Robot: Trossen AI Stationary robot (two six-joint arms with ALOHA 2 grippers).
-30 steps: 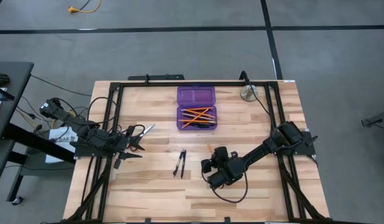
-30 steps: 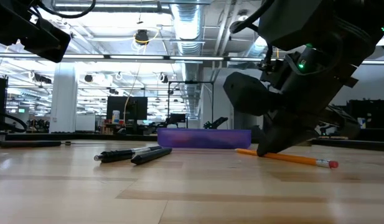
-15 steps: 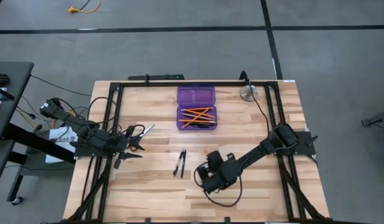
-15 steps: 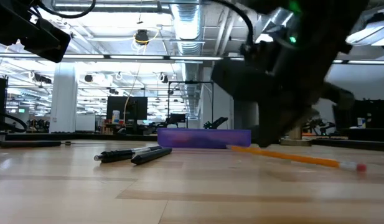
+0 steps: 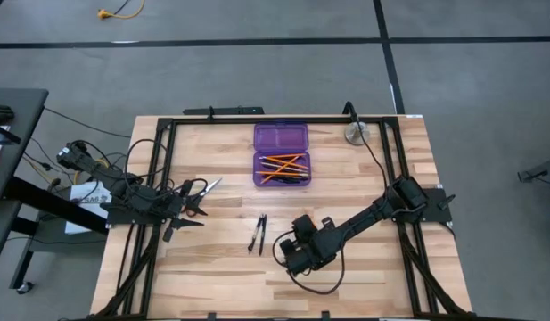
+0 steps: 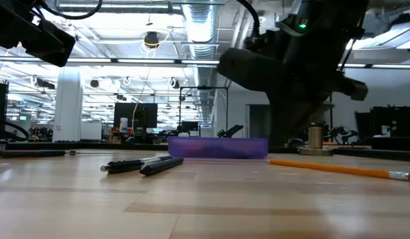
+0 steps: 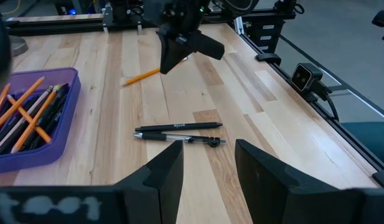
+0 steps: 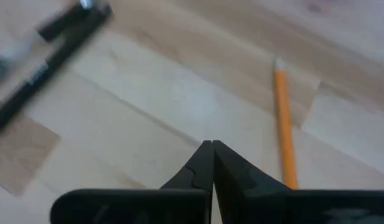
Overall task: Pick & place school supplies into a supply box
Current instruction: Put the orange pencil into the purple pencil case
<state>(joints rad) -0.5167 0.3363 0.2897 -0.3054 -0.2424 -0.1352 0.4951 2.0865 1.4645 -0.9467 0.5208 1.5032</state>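
The purple supply box [image 5: 281,153] lies open at the far middle of the table with orange pencils and dark pens in its near half. Two black pens [image 5: 258,234] lie side by side at mid-table. An orange pencil [image 6: 337,169] lies flat on the wood, hidden under the right arm in the high view. My right gripper [image 5: 285,253] is shut and hovers just right of the pens; its tips [image 8: 211,149] sit beside the pencil [image 8: 284,124]. The scissors [image 5: 209,186] lie by my left gripper [image 5: 194,212], which waits open at the left edge [image 7: 207,171].
A round silver metal object [image 5: 355,134] stands at the far right, its cable running along the right rail. Black frame rails [image 5: 163,160] border the table on the left, right and far sides. Bare wood [image 5: 212,276] lies between the pens and the near edge.
My right gripper has lifted off the orange pencil and moved toward the table's left and near edge, still shut. The pencil has slid along the table, its eraser end shifting toward the right. The left arm has kept still.
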